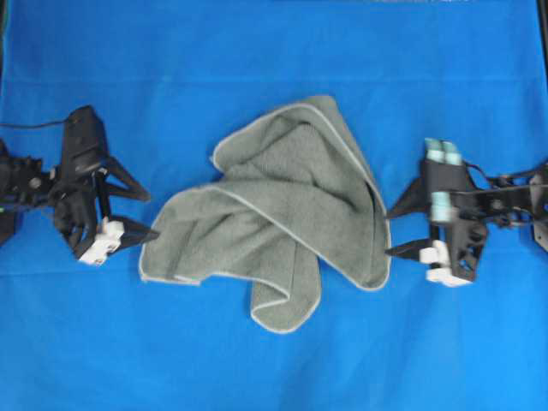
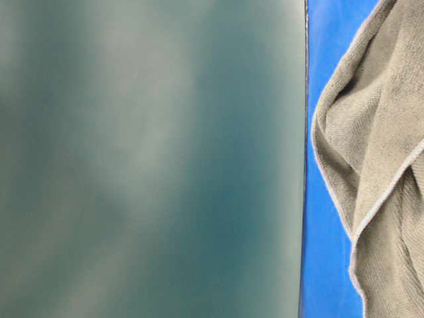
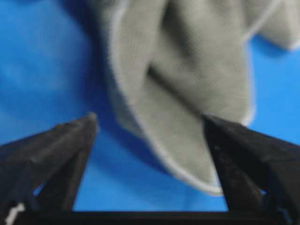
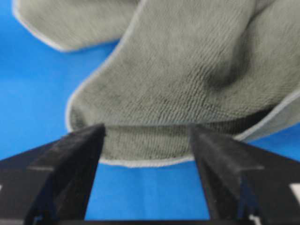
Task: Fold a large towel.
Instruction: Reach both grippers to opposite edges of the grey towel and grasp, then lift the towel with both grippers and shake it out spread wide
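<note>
In the middle of the table [image 1: 77, 51], the towel [image 1: 282, 205] lay crumpled between your two empty, wide-open grippers, left gripper [image 1: 128, 210] and right gripper [image 1: 398, 229], so you needed to pinch separate hemmed corners and spread it flat first.

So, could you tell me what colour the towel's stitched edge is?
Pale grey-white on the grey-green towel, clearest in the right wrist view.

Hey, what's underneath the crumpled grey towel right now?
The towel lies bunched on the blue cloth, which shows all around it. Its folds overlap, so anything beneath the layers is hidden.
</note>
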